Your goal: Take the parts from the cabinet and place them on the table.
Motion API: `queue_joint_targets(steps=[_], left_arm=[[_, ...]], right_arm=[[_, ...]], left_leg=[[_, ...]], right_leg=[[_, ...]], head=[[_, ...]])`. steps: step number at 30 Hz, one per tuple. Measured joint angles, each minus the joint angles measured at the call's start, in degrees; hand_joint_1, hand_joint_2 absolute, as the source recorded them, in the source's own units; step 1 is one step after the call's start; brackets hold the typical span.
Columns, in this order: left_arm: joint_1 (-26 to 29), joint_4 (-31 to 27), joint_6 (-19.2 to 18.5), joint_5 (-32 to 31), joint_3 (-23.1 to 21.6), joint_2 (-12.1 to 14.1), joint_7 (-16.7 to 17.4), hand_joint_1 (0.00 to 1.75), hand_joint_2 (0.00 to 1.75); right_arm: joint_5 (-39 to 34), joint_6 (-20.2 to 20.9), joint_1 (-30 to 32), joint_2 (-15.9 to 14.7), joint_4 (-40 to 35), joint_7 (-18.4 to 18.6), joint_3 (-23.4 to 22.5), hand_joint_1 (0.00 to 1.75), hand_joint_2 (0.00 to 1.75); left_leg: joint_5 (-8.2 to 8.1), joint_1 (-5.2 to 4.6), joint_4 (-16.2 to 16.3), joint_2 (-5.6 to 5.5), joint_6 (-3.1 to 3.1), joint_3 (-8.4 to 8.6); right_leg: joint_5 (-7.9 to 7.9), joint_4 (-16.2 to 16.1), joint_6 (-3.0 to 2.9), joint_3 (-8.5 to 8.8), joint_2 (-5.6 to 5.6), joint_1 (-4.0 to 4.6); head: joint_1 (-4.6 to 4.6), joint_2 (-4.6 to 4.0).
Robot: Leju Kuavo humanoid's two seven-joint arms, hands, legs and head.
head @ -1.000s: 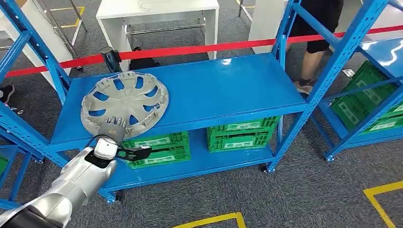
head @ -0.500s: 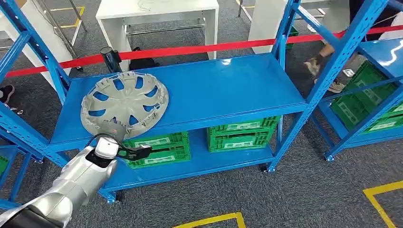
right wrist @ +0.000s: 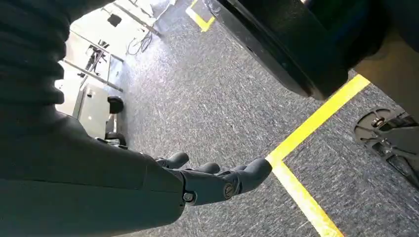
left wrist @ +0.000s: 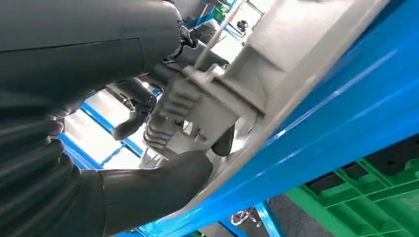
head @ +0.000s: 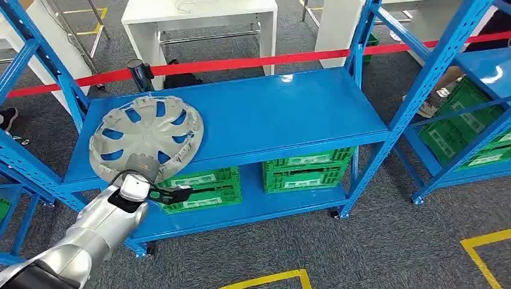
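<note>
On the blue shelf (head: 259, 120), your left hand (head: 142, 164) grips the near rim of the grey wheel cover (head: 144, 137), which has now tipped up and slid toward you. Your right hand (right wrist: 217, 180) hangs open over the floor.

The wheel cover (head: 144, 139) at the left of the head view looks like matt grey plastic, while the shelf (head: 271, 114) under it is smooth blue painted metal with a glossy sheen. The green crates (head: 306, 169) below look like ribbed hard plastic. The floor (head: 385, 247) is rough grey carpet crossed by smooth yellow tape (right wrist: 316, 118), and the arm (head: 90, 238) at lower left is satin silver metal.
</note>
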Motion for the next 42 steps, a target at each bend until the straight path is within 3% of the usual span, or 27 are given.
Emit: queue_joint_targets(steps=[25,32,42], left_arm=[[0.0,0.0,0.7,0.1,0.1,0.2,-0.4,1.75,1.75],[0.5,0.0,4.5,1.2,0.5,0.2,-0.1,1.75,1.75],[0.7,-0.1,10.0,7.6,5.6,-0.6,-2.3,1.75,1.75]], right_arm=[[0.0,0.0,-0.5,0.0,0.0,0.0,-0.1,0.0,1.75],[0.0,0.0,-0.4,0.0,0.0,-0.2,-0.5,0.0,1.75],[0.8,0.0,-0.8,0.0,0.0,-0.9,-1.0,0.0,1.75]], left_leg=[[-0.01,-0.01,0.0,0.01,0.01,0.02],[0.0,0.0,0.0,-0.01,0.01,0.01],[0.0,-0.01,0.0,-0.02,0.01,-0.03]], right_leg=[[0.0,0.0,0.0,0.02,-0.01,-0.01],[0.0,0.0,0.0,0.01,0.0,0.0],[0.01,0.0,0.02,-0.02,0.02,-0.01]], head=[[0.0,0.0],[0.0,0.0],[0.0,0.0]])
